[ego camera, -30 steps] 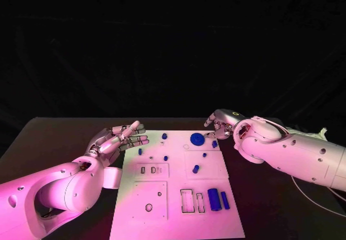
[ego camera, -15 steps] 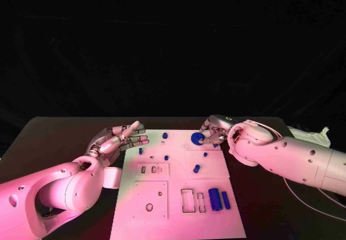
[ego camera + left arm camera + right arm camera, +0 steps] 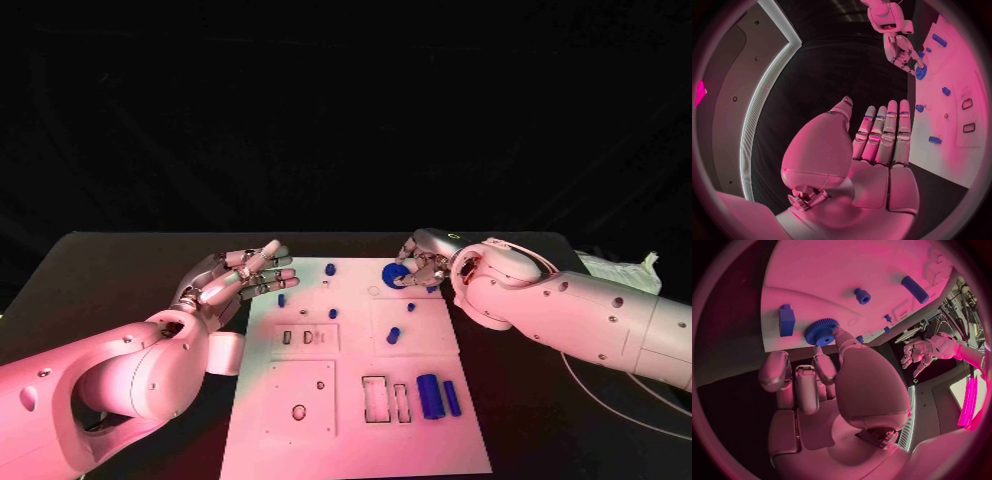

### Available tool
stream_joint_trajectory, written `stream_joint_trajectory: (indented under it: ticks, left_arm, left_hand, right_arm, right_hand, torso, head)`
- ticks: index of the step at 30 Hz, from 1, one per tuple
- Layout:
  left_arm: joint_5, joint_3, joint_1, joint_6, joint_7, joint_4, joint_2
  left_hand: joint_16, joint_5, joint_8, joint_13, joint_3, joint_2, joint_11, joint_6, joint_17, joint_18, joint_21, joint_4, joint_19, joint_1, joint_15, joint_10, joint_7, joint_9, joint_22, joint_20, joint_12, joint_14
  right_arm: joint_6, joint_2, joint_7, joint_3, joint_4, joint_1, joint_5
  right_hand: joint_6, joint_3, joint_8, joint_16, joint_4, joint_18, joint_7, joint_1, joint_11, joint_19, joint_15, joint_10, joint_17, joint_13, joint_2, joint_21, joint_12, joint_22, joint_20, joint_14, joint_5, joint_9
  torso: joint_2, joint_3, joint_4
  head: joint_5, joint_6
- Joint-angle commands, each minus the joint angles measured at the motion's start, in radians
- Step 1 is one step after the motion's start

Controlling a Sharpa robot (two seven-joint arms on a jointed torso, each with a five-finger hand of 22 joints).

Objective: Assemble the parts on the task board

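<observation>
The white task board point(image 3: 353, 440) lies in the middle of the table. A blue gear point(image 3: 391, 276) lies near its far right corner. My right hand point(image 3: 423, 264) is at the gear: in the right wrist view the thumb tip point(image 3: 839, 336) presses the blue gear's point(image 3: 821, 332) toothed rim and a finger meets the rim from the board's edge. My left hand point(image 3: 238, 279) hovers at the board's far left corner, holding nothing, fingers straight and apart. The left wrist view shows the left hand's fingers point(image 3: 887, 131), the right hand point(image 3: 901, 50) and the gear point(image 3: 921, 73).
Small blue pegs point(image 3: 329, 270) point(image 3: 391, 337) stand on the board, and two blue cylinders point(image 3: 428, 391) point(image 3: 451, 399) lie near its right edge beside rectangular slots point(image 3: 374, 400). A blue block point(image 3: 787, 320) sits next to the gear. White material point(image 3: 620, 268) lies at the table's right.
My right hand has moved slightly left at the board's far right corner, and its fingertips are at the gear. The left hand has stayed put.
</observation>
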Motion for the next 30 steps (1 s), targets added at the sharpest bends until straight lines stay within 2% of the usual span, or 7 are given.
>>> stream_joint_trajectory:
  ticks: [1, 11, 17, 21, 24, 30]
  left_arm:
    - [-0.003, 0.001, 0.001, 0.02, 0.003, 0.0, 0.003]
    - [-0.004, 0.001, 0.001, 0.023, 0.0, 0.0, 0.004]
    - [-0.008, 0.001, 0.001, 0.027, -0.003, 0.001, 0.003]
    - [-0.009, 0.001, 0.001, 0.028, -0.003, 0.001, 0.004]
    - [-0.009, 0.001, 0.001, 0.028, -0.004, 0.001, 0.004]
    - [-0.009, 0.001, 0.001, 0.029, -0.004, 0.001, 0.004]
  left_hand:
    - [-0.005, -0.003, -0.003, -0.001, 0.001, 0.004, 0.0, -0.005, -0.001, 0.01, -0.006, -0.005, -0.004, 0.003, 0.001, -0.007, 0.015, -0.001, -0.002, 0.005, -0.004, -0.003]
    - [-0.006, -0.003, -0.004, -0.001, 0.001, 0.004, 0.0, -0.005, -0.001, 0.01, -0.006, -0.005, -0.004, 0.003, 0.001, -0.007, 0.015, -0.001, -0.002, 0.005, -0.004, -0.003]
    - [-0.006, -0.003, -0.004, -0.001, 0.001, 0.004, 0.0, -0.005, -0.001, 0.01, -0.007, -0.005, -0.004, 0.003, 0.001, -0.007, 0.015, -0.001, -0.002, 0.005, -0.004, -0.004]
    - [-0.006, -0.003, -0.004, -0.001, 0.001, 0.004, 0.0, -0.005, -0.001, 0.01, -0.007, -0.005, -0.004, 0.003, 0.001, -0.008, 0.015, -0.001, -0.002, 0.005, -0.004, -0.004]
    - [-0.006, -0.003, -0.004, -0.001, 0.001, 0.004, 0.0, -0.005, -0.001, 0.01, -0.007, -0.005, -0.004, 0.003, 0.001, -0.008, 0.015, -0.001, -0.002, 0.005, -0.004, -0.004]
    - [-0.006, -0.003, -0.004, -0.001, 0.001, 0.004, 0.0, -0.005, -0.001, 0.01, -0.007, -0.005, -0.004, 0.003, 0.001, -0.008, 0.015, -0.001, -0.002, 0.005, -0.004, -0.004]
  right_arm:
    - [0.025, 0.006, -0.004, 0.0, -0.004, -0.001, -0.009]
    - [0.075, 0.015, -0.029, 0.0, -0.018, -0.002, -0.04]
    - [0.086, 0.017, -0.036, -0.001, -0.017, -0.006, -0.073]
    - [0.072, 0.018, -0.039, -0.001, -0.013, -0.008, -0.097]
    - [0.053, 0.017, -0.041, -0.001, -0.009, -0.01, -0.121]
    - [-0.013, 0.017, -0.033, -0.001, 0.011, -0.014, -0.16]
  right_hand:
    - [-0.001, -0.002, 0.005, 0.005, 0.007, -0.012, -0.001, 0.002, -0.003, 0.008, 0.006, 0.008, 0.092, 0.003, 0.013, 0.004, 0.005, 0.002, 0.001, 0.074, 0.003, 0.001]
    - [0.013, 0.005, 0.012, 0.009, 0.001, -0.012, -0.003, 0.019, -0.005, 0.008, 0.004, 0.006, 0.097, 0.011, 0.024, 0.008, 0.007, 0.006, 0.0, 0.075, 0.001, 0.003]
    - [0.032, 0.014, 0.022, 0.014, -0.011, -0.014, -0.006, 0.04, -0.008, 0.011, 0.002, 0.008, 0.106, 0.024, 0.033, 0.014, 0.012, 0.017, -0.002, 0.076, -0.02, 0.005]
    - [0.059, 0.046, 0.031, 0.02, -0.028, -0.015, -0.012, 0.072, -0.014, 0.014, -0.003, 0.011, 0.117, 0.036, 0.055, 0.021, 0.019, 0.027, -0.005, 0.077, -0.071, 0.011]
    - [0.077, 0.089, 0.037, 0.025, -0.054, -0.016, -0.017, 0.111, -0.019, 0.017, -0.007, 0.015, 0.127, 0.048, 0.078, 0.027, 0.026, 0.037, -0.009, 0.079, -0.108, 0.015]
    - [0.097, 0.117, 0.044, 0.029, -0.069, -0.019, -0.023, 0.117, -0.023, 0.023, -0.01, 0.026, 0.134, 0.071, 0.083, 0.035, 0.047, 0.05, -0.012, 0.08, -0.109, 0.02]
  torso:
    - [0.0, -0.0001, -0.0012]
    - [0.0, 0.0001, 0.0007]
    - [0.0, -0.0004, -0.0015]
    - [-0.001, -0.0002, -0.0004]
    - [-0.001, -0.0003, 0.0005]
    - [-0.001, -0.0007, -0.0009]
  head:
    - [0.0, -0.001]
    - [0.0, -0.007]
    - [0.002, -0.009]
    - [-0.001, -0.01]
    - [-0.001, -0.011]
    - [0.002, -0.01]
